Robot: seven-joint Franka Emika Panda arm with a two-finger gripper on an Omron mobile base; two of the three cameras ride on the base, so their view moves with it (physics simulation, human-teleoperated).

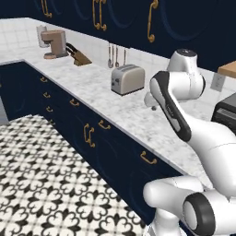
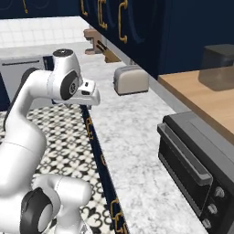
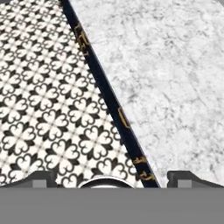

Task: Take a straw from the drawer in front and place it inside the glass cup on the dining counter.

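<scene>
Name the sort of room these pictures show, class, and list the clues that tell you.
A home kitchen, rendered: a toaster and a coffee machine stand on a marble worktop above navy cabinets with brass handles, and a toaster oven sits nearby.

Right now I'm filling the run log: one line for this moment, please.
gripper: open, empty | over marble worktop edge | drawers: closed | toaster on worktop

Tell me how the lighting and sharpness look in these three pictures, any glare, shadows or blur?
Left base view: flat, even rendered light, only a faint shadow beside the toaster, no glare. Right base view: the oven in front looks soft, and the box on the wooden shelf is hazy. Hand view: sharp floor tiles and marble worktop, no shadows.
</scene>
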